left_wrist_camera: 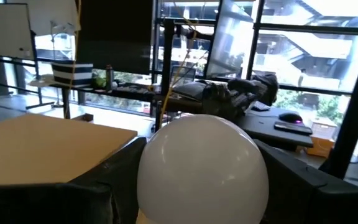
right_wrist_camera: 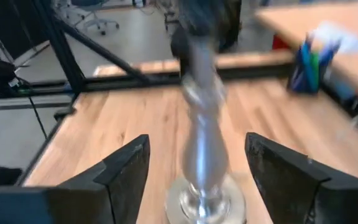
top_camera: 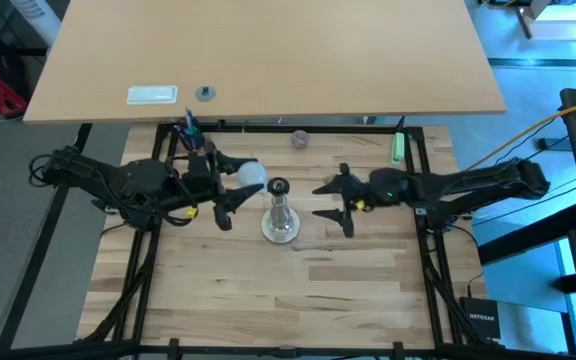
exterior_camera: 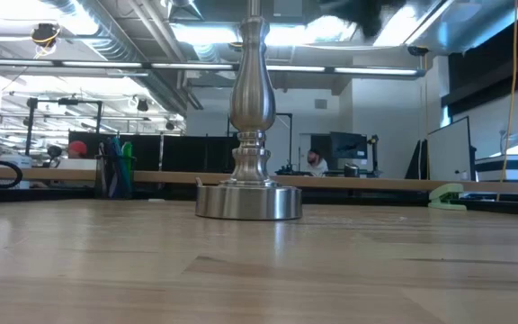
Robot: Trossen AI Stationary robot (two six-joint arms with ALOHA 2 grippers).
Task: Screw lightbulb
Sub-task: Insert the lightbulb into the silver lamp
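Left gripper [top_camera: 236,192] pinches the lightbulb [top_camera: 251,174] — globe toward the stand [top_camera: 279,212]; right gripper [top_camera: 332,201] spread, empty.

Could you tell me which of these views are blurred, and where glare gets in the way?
Right wrist view: the lamp stand is smeared by motion blur. Left wrist view: the lightbulb fills the foreground, bright windows behind. Low view: ceiling lights glare around the stand's top. High view: evenly lit and sharp.

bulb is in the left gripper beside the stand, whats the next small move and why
Probably carry the bulb sideways over the socket and line it up above. The left gripper holds it just beside the stand, not yet over it. The right gripper is open, stand ahead of its fingertips, untouched.
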